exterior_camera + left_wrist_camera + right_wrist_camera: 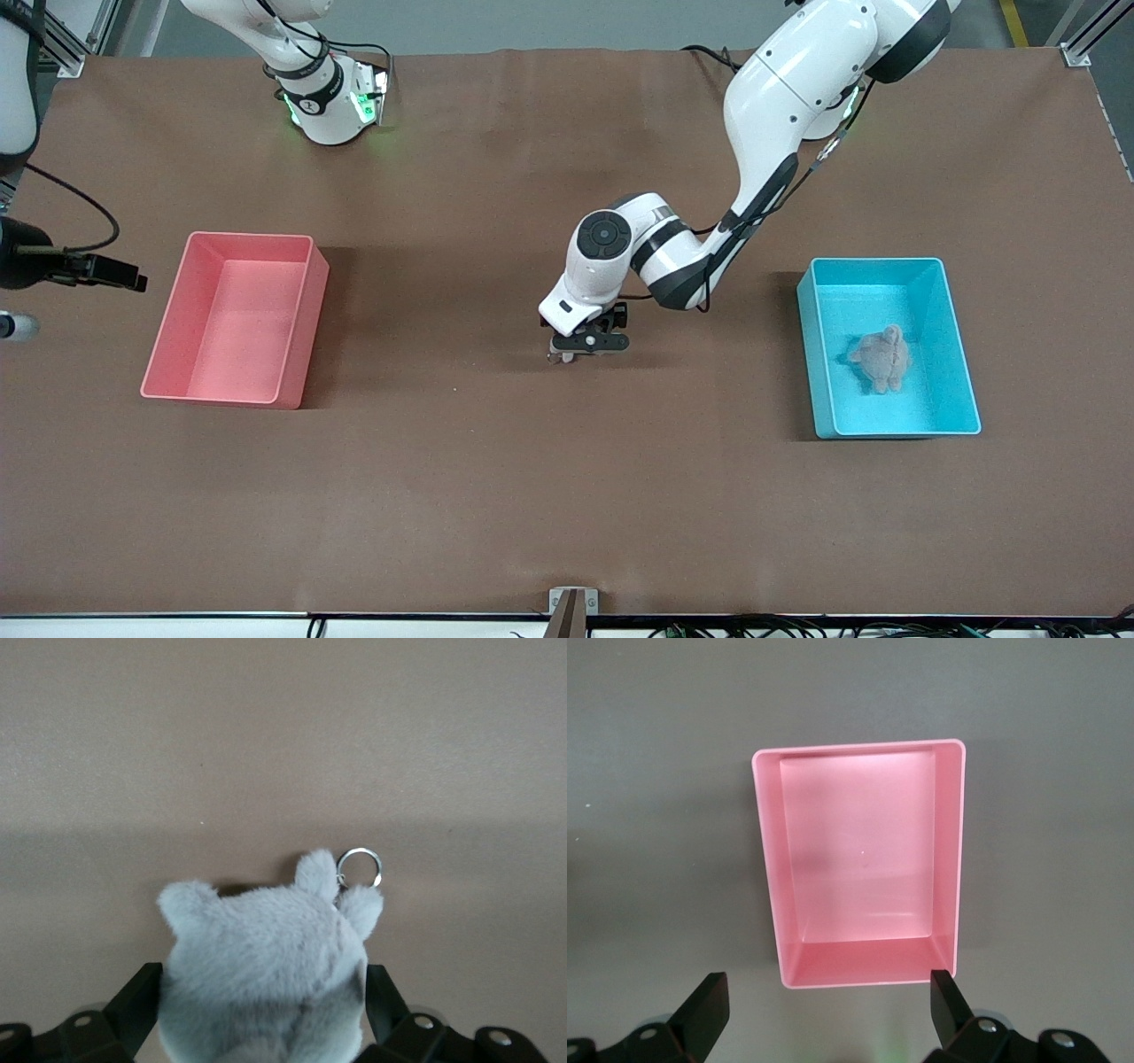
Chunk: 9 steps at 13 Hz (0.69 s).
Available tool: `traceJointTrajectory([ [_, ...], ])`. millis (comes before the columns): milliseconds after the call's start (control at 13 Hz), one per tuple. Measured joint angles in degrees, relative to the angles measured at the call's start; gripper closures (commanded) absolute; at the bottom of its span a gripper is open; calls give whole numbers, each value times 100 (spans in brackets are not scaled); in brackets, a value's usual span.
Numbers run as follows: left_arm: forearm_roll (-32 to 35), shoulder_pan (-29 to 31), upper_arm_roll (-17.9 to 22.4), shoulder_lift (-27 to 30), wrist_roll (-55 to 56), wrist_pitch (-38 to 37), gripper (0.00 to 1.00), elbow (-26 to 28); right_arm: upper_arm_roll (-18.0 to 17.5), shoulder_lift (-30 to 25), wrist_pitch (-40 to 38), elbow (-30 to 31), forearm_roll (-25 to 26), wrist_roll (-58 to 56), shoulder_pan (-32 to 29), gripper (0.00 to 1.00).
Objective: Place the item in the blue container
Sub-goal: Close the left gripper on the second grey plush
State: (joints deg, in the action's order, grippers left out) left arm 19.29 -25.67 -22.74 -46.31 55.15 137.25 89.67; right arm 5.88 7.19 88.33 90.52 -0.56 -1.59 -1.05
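Counter (496, 496): brown sheet, two bins well apart.
Blue container (968, 390): at the left arm's end; a grey plush (881, 357) is held inside.
Pink bin (301, 328): at the right arm's end.
Left tool (580, 352): low over mid-counter, fingers (133, 1001) spread around a grey toy (266, 966).
Left wrist view: the toy's keyring (359, 867) is shown.
Right tool (828, 1014): spread, over the pink bin, seen at the left edge from the front.

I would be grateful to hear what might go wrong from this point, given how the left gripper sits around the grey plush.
1. The left gripper straddles the grey plush toy low on the table with open fingers; soft fur may squeeze out of a shallow pinch.
2. Its key ring dangles free and might snag the blue container rim.
3. Another plush already lies inside, so the new one may land on it.
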Motion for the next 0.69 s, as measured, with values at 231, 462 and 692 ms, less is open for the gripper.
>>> traceJointTrajectory([
  [231, 0, -1, 0, -46, 0, 13, 23, -2, -1, -420, 13, 278, 3, 0, 107, 0],
  [462, 0, -3, -1, -47, 7, 19, 44, -3, 3, -617, -68, 331, 3, 0, 124, 0],
  [692, 0, -7, -4, -49, 203, 19, 71, -4, 32, -768, -111, 337, 8, 1, 87, 0],
])
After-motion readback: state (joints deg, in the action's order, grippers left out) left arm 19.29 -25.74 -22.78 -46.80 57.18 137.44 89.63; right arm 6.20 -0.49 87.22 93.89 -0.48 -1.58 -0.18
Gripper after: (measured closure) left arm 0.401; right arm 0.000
